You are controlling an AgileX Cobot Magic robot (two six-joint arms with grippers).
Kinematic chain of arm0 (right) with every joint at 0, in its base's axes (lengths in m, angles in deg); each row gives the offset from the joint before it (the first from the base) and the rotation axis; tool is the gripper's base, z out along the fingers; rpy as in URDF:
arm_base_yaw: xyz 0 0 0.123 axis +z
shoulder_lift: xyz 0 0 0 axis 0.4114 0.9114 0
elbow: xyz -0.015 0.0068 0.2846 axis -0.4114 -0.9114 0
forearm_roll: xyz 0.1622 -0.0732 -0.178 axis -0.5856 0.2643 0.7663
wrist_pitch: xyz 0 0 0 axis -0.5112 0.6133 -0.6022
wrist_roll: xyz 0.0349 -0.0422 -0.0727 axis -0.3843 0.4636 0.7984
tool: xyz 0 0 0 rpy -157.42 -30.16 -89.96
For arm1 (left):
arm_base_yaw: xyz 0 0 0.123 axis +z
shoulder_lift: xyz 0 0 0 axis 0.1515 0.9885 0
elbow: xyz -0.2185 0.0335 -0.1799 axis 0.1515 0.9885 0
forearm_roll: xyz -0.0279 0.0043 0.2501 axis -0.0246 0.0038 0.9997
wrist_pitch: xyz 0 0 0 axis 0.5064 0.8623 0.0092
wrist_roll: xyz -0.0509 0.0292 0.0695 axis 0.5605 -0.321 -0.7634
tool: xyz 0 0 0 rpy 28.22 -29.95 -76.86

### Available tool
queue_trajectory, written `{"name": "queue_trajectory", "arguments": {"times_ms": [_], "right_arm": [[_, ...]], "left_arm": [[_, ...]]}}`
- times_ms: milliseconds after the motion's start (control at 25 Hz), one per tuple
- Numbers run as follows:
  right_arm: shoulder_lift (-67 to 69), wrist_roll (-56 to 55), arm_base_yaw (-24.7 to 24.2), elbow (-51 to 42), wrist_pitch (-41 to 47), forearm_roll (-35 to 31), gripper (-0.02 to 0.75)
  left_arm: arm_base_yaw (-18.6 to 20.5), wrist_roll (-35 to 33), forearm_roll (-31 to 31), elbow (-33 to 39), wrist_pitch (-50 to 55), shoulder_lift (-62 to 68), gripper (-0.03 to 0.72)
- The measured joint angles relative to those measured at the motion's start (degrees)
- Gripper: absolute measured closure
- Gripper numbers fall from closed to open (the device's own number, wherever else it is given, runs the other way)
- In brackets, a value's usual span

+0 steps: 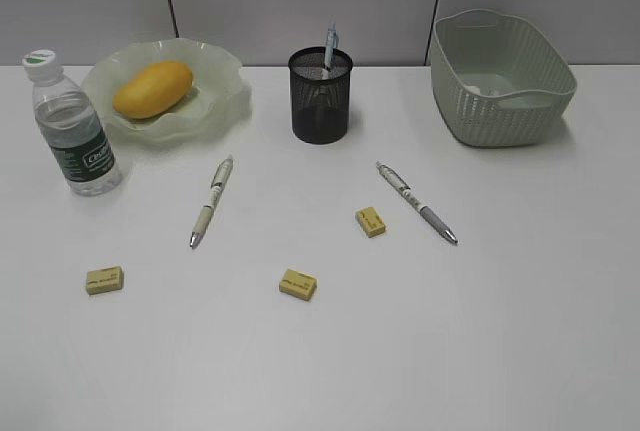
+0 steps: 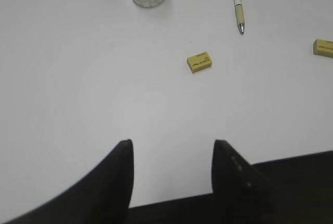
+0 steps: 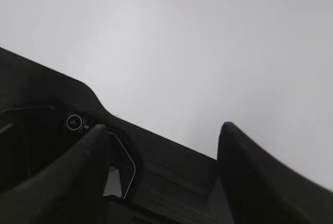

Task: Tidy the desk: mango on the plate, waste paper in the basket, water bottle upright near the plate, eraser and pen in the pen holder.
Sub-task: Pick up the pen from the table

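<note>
Currently: mango on plate; water bottle upright beside it; left end effector and right end effector both spread, empty.

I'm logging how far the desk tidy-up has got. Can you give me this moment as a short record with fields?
mango: lying on the plate
water bottle: upright, left of the plate
pen holder: one pen standing inside
loose pens: two on the desk, left pen and right pen
loose erasers: three, left eraser, middle eraser, right eraser
basket: at back right; contents not clear
left gripper: open, empty, above bare desk
right gripper: open, empty
</note>
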Motion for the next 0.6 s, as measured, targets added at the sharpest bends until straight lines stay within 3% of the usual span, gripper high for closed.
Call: {"name": "queue_trajectory", "arguments": {"times_ms": [360,600], "right_arm": [[-17.0,-2.0,0.0,-9.5,-0.2,1.7,0.225],[-19.7,-7.2,0.0,-11.1,-1.7,6.0,0.225]], "left_arm": [[0.0,0.0,0.0,0.0,0.0,0.0,0.316],[0.0,0.0,0.0,0.0,-0.1,0.0,0.316]]}}
